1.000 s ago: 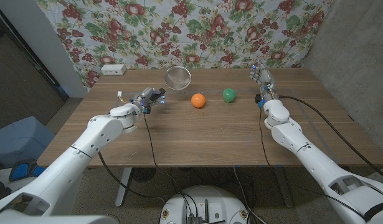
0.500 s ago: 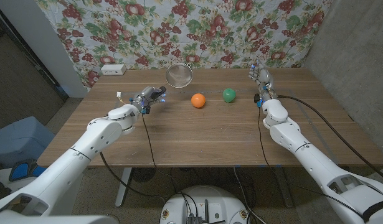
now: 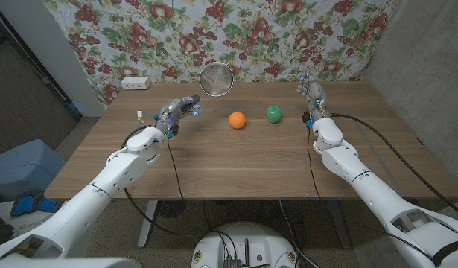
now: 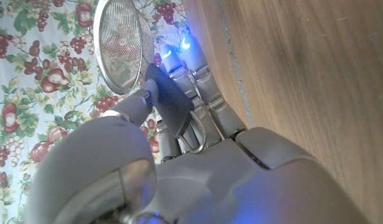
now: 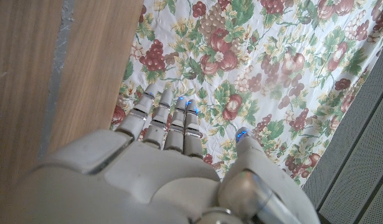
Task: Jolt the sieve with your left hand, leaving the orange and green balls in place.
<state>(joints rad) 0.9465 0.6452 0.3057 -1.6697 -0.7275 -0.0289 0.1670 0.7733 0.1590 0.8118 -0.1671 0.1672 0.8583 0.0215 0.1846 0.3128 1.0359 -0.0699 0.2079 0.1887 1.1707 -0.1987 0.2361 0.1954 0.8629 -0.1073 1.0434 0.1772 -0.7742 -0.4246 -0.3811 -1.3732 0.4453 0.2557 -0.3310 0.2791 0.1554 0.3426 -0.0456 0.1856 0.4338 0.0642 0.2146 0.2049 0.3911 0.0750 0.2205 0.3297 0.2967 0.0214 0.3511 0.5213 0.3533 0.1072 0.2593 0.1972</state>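
My left hand [image 3: 178, 112] grips the dark handle of a round metal mesh sieve [image 3: 216, 78] and holds it raised above the table's far edge. In the left wrist view the sieve [image 4: 122, 43] stands on edge beyond my fingers [image 4: 197, 93], its handle pinched under the thumb. An orange ball [image 3: 237, 120] lies on the wooden table [image 3: 236, 160] right of my left hand. A green ball [image 3: 274, 114] lies a little further right. My right hand [image 3: 313, 98] stands upright at the far right of the table, fingers together and partly bent, holding nothing; the right wrist view shows the same hand [image 5: 166, 124].
A white power strip [image 3: 135, 83] lies at the table's far left corner. A floral cloth [image 3: 229, 33] hangs behind the table. A blue bin [image 3: 24, 167] stands on the floor to the left. A concrete wall [image 3: 430, 74] closes the right side.
My left hand has lifted and swung the sieve upward and a little right, tilting its rim up. Both balls and my right hand stay where they were.
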